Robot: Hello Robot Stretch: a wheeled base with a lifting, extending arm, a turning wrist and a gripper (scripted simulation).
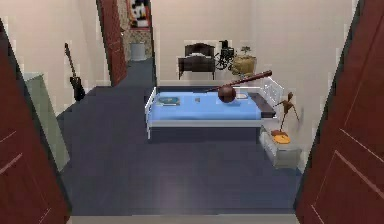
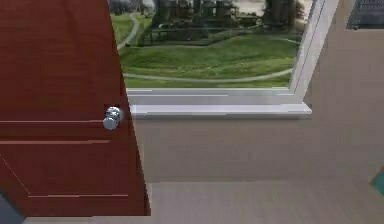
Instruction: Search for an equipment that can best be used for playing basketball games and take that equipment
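A round dark reddish-brown ball, which could be a basketball, lies on the bed's blue sheet across the room in the forward view. A brown bat leans across the bed just beside it.
Red door leaves flank the forward view's near sides; another red door with a silver knob stands by a window in the arm side view. A guitar leans on the left wall. A thin figurine tops a white nightstand. Dark blue floor lies open ahead.
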